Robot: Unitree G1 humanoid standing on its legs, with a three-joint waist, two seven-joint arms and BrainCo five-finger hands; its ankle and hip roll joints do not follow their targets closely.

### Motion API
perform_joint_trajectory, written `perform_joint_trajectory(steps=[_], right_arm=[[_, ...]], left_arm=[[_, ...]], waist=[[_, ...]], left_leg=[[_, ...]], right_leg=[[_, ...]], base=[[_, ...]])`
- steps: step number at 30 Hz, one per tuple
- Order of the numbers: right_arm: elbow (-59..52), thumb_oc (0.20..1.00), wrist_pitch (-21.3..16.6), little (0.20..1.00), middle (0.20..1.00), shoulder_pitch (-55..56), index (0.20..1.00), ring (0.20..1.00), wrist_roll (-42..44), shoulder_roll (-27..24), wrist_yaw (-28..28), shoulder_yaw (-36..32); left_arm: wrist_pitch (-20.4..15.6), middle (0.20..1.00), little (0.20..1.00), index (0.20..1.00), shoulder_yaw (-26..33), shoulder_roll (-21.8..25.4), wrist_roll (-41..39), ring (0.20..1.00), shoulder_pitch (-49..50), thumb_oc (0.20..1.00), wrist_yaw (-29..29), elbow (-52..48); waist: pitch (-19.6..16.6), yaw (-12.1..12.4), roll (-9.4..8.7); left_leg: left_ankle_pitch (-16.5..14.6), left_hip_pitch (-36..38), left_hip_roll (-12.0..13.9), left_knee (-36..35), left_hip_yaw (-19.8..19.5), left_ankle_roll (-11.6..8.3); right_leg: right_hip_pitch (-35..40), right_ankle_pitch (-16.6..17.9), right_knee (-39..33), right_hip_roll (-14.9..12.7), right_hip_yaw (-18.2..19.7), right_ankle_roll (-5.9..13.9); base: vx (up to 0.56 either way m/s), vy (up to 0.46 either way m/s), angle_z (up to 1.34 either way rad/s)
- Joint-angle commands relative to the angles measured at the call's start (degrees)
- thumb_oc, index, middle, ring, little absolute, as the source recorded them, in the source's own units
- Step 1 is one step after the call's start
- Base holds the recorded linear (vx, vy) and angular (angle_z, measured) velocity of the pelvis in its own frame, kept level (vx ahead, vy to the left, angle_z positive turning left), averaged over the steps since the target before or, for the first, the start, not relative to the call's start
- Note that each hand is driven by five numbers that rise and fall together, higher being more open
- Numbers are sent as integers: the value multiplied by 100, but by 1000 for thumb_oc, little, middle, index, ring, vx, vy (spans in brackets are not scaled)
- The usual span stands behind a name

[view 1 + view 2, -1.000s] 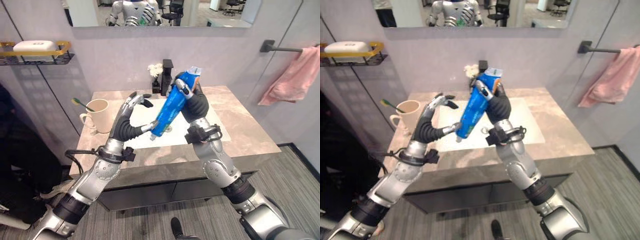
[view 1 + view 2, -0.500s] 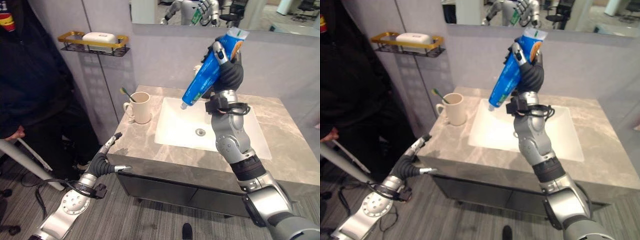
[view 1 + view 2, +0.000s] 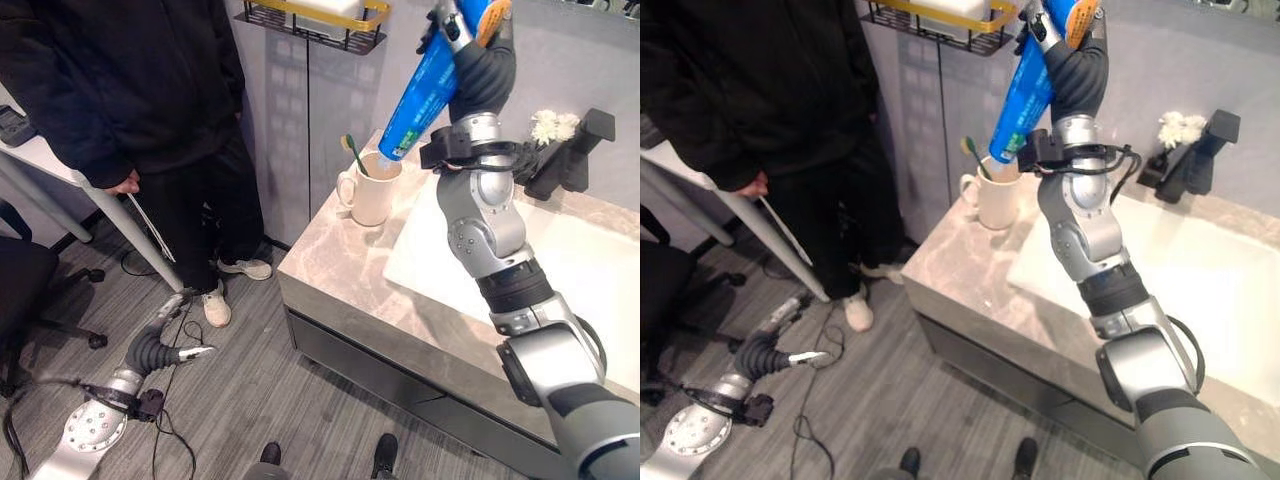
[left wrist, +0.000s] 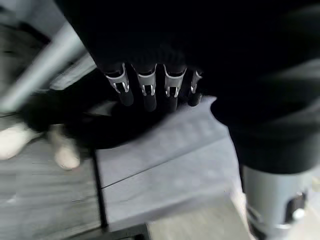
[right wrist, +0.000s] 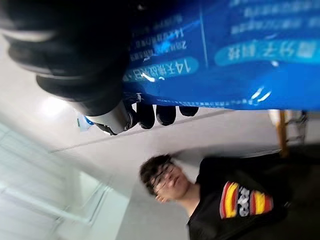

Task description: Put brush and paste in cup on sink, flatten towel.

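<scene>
One raised hand (image 3: 480, 60) gripping paste (image 3: 425, 95)

right hand (image 3: 480, 70) raised, fingers curled | left hand (image 3: 160, 345) low, fingers straight

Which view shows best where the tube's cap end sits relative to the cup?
The left eye view: the blue tube slants down from the right hand, its cap end just above the cup's rim, beside the brush. The right eye view shows the same. The right wrist view shows the tube's side, without the cup.
</scene>
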Motion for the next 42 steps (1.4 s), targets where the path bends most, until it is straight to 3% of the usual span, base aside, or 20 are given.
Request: perform_joint_trajectory(steps=[1, 8, 17, 42], right_arm=[[46, 200, -204, 200, 200, -610, 200, 200, -52, -272, 66, -180], [731, 200, -139, 200, 200, -1206, 200, 200, 80, -448, 96, 0], [713, 200, -178, 200, 200, -1519, 200, 200, 90, -669, 73, 90], [569, 200, -188, 200, 200, -1562, 200, 200, 358, -226, 130, 289]], left_arm=[[-71, 1000, 1000, 1000, 74, 575, -227, 1000, 147, 1000, -124, -485], [3, 1000, 1000, 1000, -94, 456, -10, 1000, 155, 1000, -276, 143], [71, 1000, 1000, 1000, -196, 216, -51, 1000, 42, 1000, -264, 447], [85, 1000, 1000, 1000, -552, -47, 45, 1000, -116, 1000, -124, 606]], waist=[[-263, -43, -196], [-202, 24, -173], [-161, 65, -144], [-50, 107, -108]], left_leg=[[39, -139, -474, 39, -47, 481], [94, -285, -431, 39, -106, 447], [162, -455, -426, 39, -290, 431], [174, -713, -462, 39, -399, 434]], right_leg=[[10, 176, -5, -310, 336, 378], [-69, 150, -5, -292, 271, 354], [-88, 102, -5, -320, 128, 349], [-246, 89, -5, -336, 97, 351]], base=[[-9, -4, 19], [-3, -2, 8], [5, -3, 7], [6, 2, 2]])
